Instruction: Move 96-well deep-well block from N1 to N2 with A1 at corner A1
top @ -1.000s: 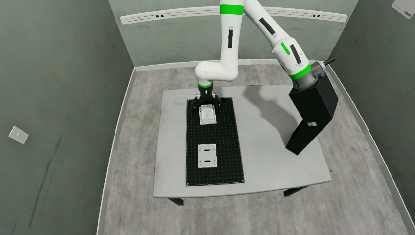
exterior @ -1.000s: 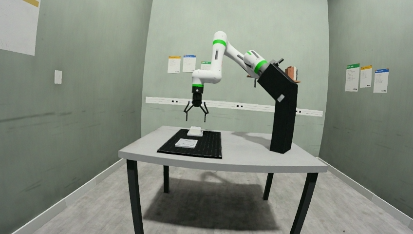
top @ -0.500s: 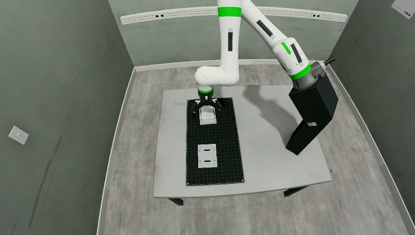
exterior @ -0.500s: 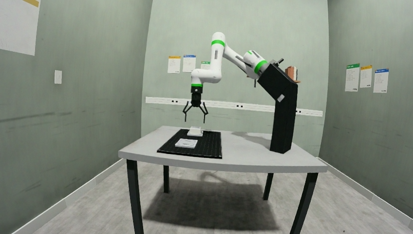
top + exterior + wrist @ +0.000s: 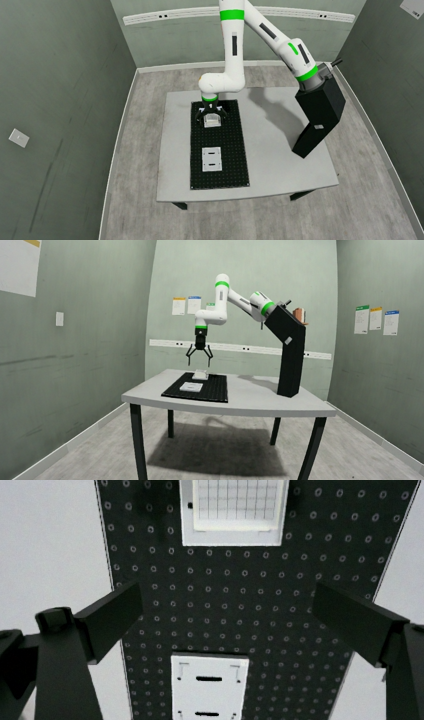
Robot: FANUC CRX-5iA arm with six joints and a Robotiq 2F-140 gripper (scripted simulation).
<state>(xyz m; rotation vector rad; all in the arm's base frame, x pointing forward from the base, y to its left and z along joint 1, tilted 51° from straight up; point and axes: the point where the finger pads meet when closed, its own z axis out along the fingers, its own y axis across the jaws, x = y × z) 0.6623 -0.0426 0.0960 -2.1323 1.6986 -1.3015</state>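
The white 96-well deep-well block [image 5: 212, 119] sits in the nest at the far end of the black perforated mat [image 5: 218, 169]. It also shows in the exterior view [image 5: 199, 374] and at the top edge of the wrist view [image 5: 234, 502], partly cut off. The other nest [image 5: 211, 159] is empty, a flat white plate with two dark slots, and shows near the bottom of the wrist view [image 5: 210, 687]. My gripper [image 5: 199, 363] is open and empty, well above the mat. Its fingers straddle the stretch of mat between the two nests.
The arm's black pedestal [image 5: 319, 118] stands on the right side of the grey table [image 5: 252, 402]. The mat runs down the table's middle left. Walls enclose the room on three sides.
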